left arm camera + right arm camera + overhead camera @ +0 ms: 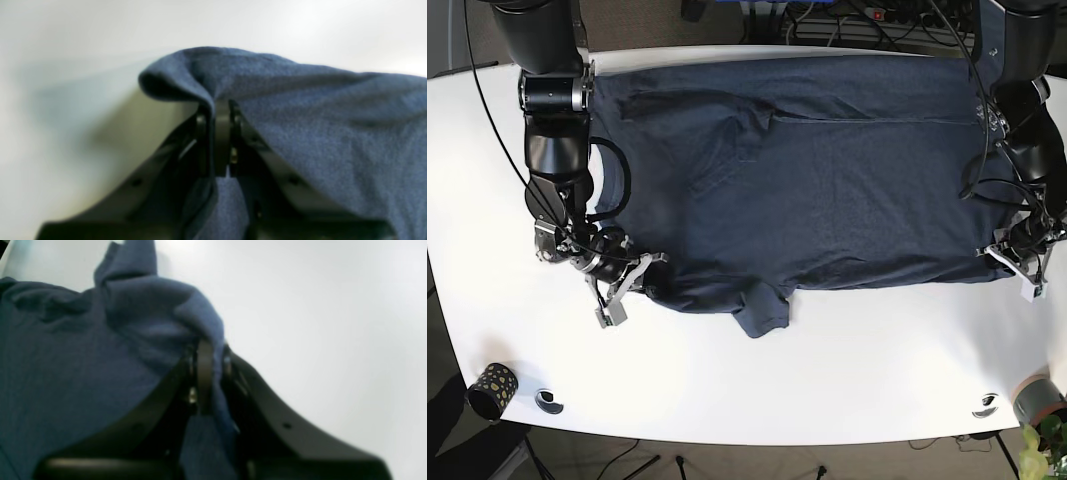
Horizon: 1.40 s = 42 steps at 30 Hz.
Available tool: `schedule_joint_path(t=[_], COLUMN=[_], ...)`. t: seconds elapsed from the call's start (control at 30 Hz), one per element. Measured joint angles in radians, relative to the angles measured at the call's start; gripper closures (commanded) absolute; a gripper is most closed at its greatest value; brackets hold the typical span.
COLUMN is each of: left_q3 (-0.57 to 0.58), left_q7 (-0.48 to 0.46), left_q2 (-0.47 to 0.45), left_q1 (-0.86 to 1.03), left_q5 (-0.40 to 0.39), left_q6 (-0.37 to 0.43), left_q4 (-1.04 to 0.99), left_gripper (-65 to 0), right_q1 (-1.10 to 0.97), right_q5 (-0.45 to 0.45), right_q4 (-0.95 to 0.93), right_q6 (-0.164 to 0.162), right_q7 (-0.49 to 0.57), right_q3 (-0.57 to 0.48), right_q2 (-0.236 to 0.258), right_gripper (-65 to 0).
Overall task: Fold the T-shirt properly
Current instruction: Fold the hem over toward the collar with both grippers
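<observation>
A dark blue T-shirt (pixel 827 180) lies spread across the white table (pixel 757 390), with a sleeve (pixel 762 308) poking out at its near edge. My left gripper (pixel 1015 262), on the right of the base view, is shut on the shirt's near right corner; the left wrist view shows the jaws closed on a fold of blue cloth (pixel 213 86). My right gripper (pixel 632 282), on the left of the base view, is shut on the shirt's near left corner; the right wrist view shows cloth (pixel 200 320) draped over its closed jaws.
A small dark patterned cup (pixel 491 388) stands at the near left table edge. Two round fittings (pixel 549 400) (pixel 985 405) sit in the table's near edge. A grey pot with a plant (pixel 1039 410) is at the near right. Cables run along the far side.
</observation>
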Motion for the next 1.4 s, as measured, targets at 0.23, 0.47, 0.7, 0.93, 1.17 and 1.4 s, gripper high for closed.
schedule_joint_path(t=[0.23, 0.47, 0.7, 0.93, 1.17, 1.4], left_q3=[0.0, -0.002, -0.001, 0.0, 0.002, 0.003], left_q7=[0.122, 0.24, 0.299, 0.312, 0.314, 0.314], left_q2=[0.065, 0.112, 0.124, 0.124, 0.124, 0.12], left_q1=[0.042, 0.156, 0.235, 0.355, 0.446, 0.558], left_q5=[-0.008, -0.01, -0.021, -0.022, -0.028, -0.024], left_q6=[-0.064, -0.068, -0.072, -0.074, -0.075, -0.075], left_q4=[0.258, 0.584, 0.76, 0.899, 0.939, 0.998], left_gripper=[0.0, 0.0, 0.0, 0.0, 0.0, 0.0], right_q1=[-0.069, -0.158, -0.273, -0.422, -0.547, -0.663], right_q5=[0.005, -0.001, 0.014, 0.021, 0.021, 0.018], right_q4=[0.238, 0.483, 0.7, 0.879, 0.991, 1.061], right_q6=[0.001, 0.002, 0.017, 0.019, 0.019, 0.019], right_q7=[-0.158, -0.33, -0.43, -0.444, -0.444, -0.447], right_q3=[0.084, 0.197, 0.267, 0.288, 0.32, 0.319], right_q2=[0.002, 0.006, 0.001, 0.001, 0.002, -0.006], right_gripper=[0.0, 0.0, 0.0, 0.0, 0.0, 0.0])
